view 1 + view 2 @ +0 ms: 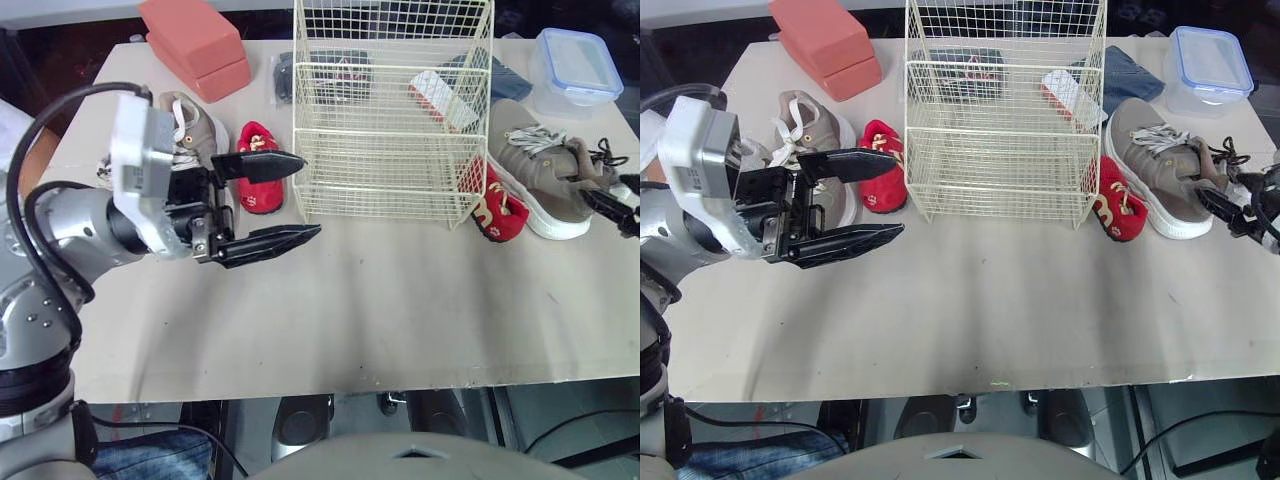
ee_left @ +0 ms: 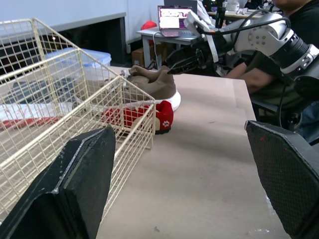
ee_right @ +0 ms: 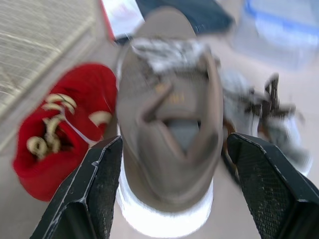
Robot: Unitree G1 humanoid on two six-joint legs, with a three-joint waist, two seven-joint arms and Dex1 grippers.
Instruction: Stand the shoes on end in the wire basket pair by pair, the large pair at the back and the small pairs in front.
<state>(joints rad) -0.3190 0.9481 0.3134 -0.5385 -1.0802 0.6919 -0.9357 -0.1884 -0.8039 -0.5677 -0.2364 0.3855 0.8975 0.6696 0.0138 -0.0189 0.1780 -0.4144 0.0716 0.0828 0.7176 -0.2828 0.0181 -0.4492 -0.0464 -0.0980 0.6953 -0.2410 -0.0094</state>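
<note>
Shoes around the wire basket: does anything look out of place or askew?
All three pairs are split by the wire basket: left taupe sneaker, left red shoe and left grey shoe on one side, right red shoe, right taupe sneaker and right grey shoe on the other. Nothing looks damaged or spilled.

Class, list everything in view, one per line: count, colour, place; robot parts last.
Wire basket: one, cream, centre back.
Large sneakers: two, taupe, one either side of basket.
Small shoes: two, red, between each sneaker and basket.
Small shoes: two, grey, on each sneaker's outer side.
Dark items: unclear count, behind basket.
Box: one, pink, back left corner.
Tub: one, clear with blue lid, back right.
Table: one, beige.
Person: one, dark shirt, beyond table.
Left pincer: open, black, left of basket.
Right pincer: open, black, straddling right sneaker's heel.
</note>
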